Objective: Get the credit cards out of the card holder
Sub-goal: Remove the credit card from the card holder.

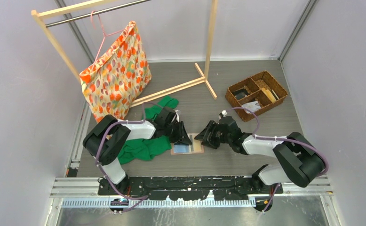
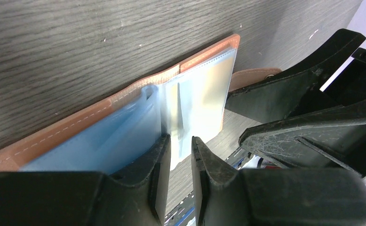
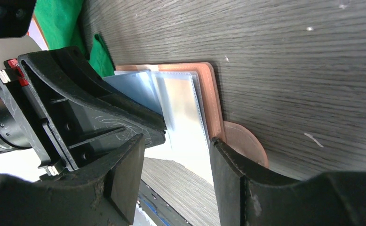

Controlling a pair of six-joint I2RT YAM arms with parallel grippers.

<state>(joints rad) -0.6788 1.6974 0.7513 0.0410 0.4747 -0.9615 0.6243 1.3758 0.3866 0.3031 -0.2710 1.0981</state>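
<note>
The salmon-pink card holder lies open on the table between my two grippers. Its clear plastic sleeves fan up; the left ones look blue, the right ones pale. My left gripper hangs over the holder's left half with its jaws a narrow gap apart. Its left finger rests on the blue sleeves and nothing is clamped. My right gripper is open. Its right finger sits on the holder's right edge, beside the round snap tab. No loose card shows.
A green cloth lies just left of the holder, under the left arm. A brown wicker basket with small items stands at the back right. A wooden rack with a patterned bag stands at the back left.
</note>
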